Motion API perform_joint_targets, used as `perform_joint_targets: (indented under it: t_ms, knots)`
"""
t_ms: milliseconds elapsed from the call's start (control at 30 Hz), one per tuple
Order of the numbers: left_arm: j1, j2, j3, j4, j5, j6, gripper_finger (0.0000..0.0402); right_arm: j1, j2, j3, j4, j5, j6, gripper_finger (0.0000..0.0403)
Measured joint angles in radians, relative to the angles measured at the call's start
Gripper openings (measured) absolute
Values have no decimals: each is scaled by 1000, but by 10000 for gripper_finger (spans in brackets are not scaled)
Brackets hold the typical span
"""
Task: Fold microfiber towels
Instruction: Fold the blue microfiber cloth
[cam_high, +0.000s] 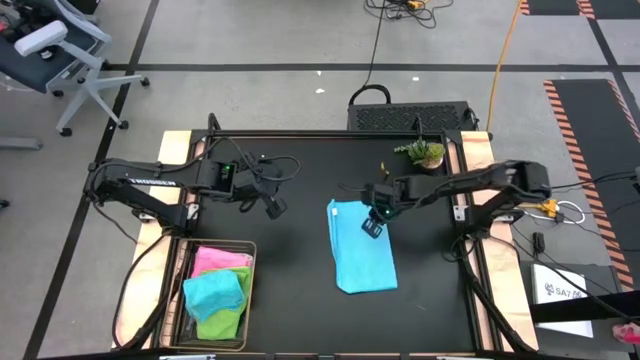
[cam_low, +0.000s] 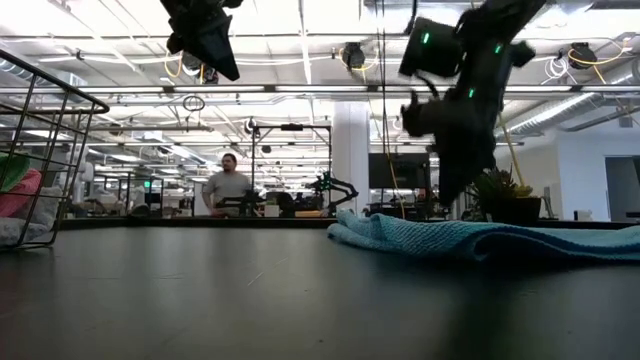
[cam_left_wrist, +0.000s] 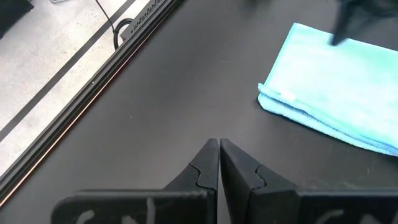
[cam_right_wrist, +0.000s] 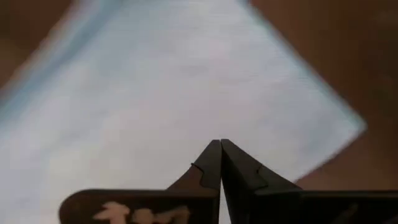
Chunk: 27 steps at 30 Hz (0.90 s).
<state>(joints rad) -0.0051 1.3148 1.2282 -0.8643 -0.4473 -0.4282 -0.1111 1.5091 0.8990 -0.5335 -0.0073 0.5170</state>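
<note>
Two sets of jaws, both pressed together and holding nothing. Left gripper (cam_high: 275, 208) over bare black table (cam_high: 290, 290), well apart from the light blue towel (cam_high: 362, 247); in its wrist view, fingertips (cam_left_wrist: 219, 147) meeting in a thin seam, with one corner of the towel (cam_left_wrist: 336, 87) lying flat farther off. Right gripper (cam_high: 373, 226) above the far half of that same towel, fingertips (cam_right_wrist: 219, 147) closed tip to tip against a blur of pale blue cloth (cam_right_wrist: 186, 87); contact with the fabric impossible to tell. From above only: towel folded into a long strip near mid-table, and a wire basket (cam_high: 250, 300) at the near left corner with pink (cam_high: 215, 259), teal (cam_high: 215, 291) and lime green (cam_high: 222, 322) towels piled inside; small potted plant (cam_high: 428, 153) at the far right edge. From table height only: towel (cam_low: 480, 238) as a low rumpled ridge, right gripper (cam_low: 452, 185) hanging just above it, left gripper (cam_low: 215, 45) high up, and a person (cam_low: 229, 188) standing in the room behind.
</note>
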Motion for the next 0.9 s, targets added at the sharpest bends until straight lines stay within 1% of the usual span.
perform_joint_targets:
  t_ms: [33, 200, 300, 367, 433, 600, 733, 900]
  knots:
    - [0, 0, 0, 0, 0, 0, 19, 16, -23, 3, -2, -22, 7, 0]
    - [0, 5, 0, 2, 0, -27, 19, 107, -112, 9, -5, -20, 71, 0]
    - [0, 26, 1, 3, 0, -30, 19, 172, -135, 9, -19, -24, 73, 0]
    - [0, 36, 1, 5, 0, -30, 19, 218, -136, 9, -17, -57, 74, 0]
    - [0, 49, 1, 8, 1, -30, 19, 264, -126, 9, -12, -77, 87, 0]
    - [0, 74, 1, 37, 8, -30, 19, 345, -67, 9, -9, -76, 110, 0]
    - [0, 74, 0, 79, 27, -25, 19, 383, 3, 9, -13, -96, 116, 0]
    - [0, 74, 0, 82, 29, -15, 19, 420, 63, 9, -13, -104, 106, 0]
